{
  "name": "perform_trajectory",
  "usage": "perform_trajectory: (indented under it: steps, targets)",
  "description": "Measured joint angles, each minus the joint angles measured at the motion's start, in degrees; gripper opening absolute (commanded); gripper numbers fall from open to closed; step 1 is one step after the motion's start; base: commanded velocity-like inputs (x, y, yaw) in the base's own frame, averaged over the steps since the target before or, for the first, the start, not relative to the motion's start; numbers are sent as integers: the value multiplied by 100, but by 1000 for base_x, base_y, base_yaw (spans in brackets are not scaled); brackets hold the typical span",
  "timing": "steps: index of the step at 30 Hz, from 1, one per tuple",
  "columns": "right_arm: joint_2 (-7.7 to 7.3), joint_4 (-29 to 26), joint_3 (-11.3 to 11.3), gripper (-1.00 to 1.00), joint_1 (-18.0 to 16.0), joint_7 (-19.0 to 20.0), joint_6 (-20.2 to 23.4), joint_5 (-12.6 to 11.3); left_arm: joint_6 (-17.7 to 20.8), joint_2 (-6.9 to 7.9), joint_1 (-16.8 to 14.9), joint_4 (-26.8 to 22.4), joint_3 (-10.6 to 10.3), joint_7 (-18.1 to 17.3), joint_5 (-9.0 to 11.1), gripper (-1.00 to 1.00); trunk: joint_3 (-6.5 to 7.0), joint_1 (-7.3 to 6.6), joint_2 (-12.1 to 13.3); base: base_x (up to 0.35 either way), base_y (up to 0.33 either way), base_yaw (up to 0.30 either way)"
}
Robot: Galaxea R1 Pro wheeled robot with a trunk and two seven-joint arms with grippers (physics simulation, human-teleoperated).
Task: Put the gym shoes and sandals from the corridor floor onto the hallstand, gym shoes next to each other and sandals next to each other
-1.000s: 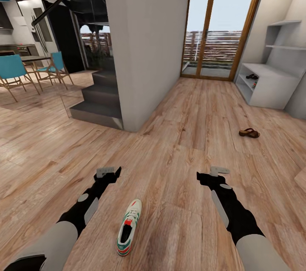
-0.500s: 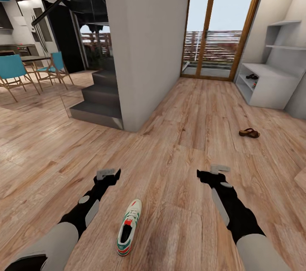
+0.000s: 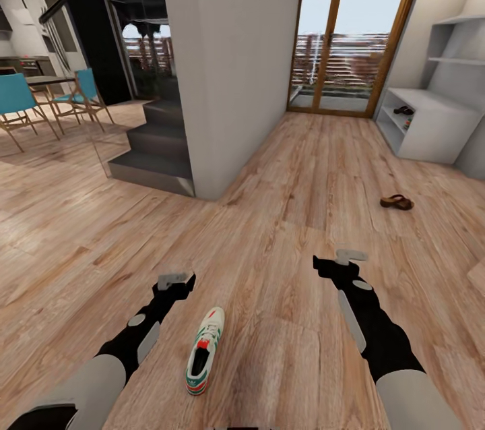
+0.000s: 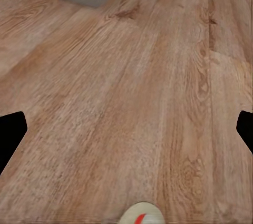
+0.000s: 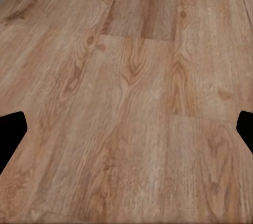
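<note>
Lying between two open, empty grippers, left gripper [image 3: 174, 278] and right gripper [image 3: 350, 257]: one gym shoe [image 3: 204, 350]

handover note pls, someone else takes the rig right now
Left gripper: open, empty, above the corridor floor.
Right gripper: open, empty, also over bare floor.
One gym shoe lies on the floor between the arms, nearer the left one.
One sandal lies on the floor ahead to the right, short of the hallstand.
Two small items sit on the hallstand's lower shelves; too small to identify.
Left to do: rack this shoe and sandal, each beside its mate.
</note>
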Motion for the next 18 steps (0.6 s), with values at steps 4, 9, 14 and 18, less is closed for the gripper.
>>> perform_trajectory:
  steps: [4, 9, 14, 18]
  targets:
    - [-7, -10, -9, 100, 0, 2, -1, -4, -12, -14, 0, 48, -382, -17, -5, 100, -125, 10, -5, 0, 0, -57]
    - [-8, -10, -10, 100, -1, 8, -1, -4, -11, -35, 0, 41, -501, -18, -1, 100, -277, 23, -12, 0, 0, -150]
    - [-9, -11, -5, 100, -1, 9, -1, -4, -10, -41, 0, 57, -530, -18, -3, 100, -427, 36, -19, 0, 0, -175]
    - [-9, -11, -5, 100, -1, 8, -1, -4, -24, -42, 0, 248, -531, -17, -4, 100, -546, 46, -24, 0, 0, -180]
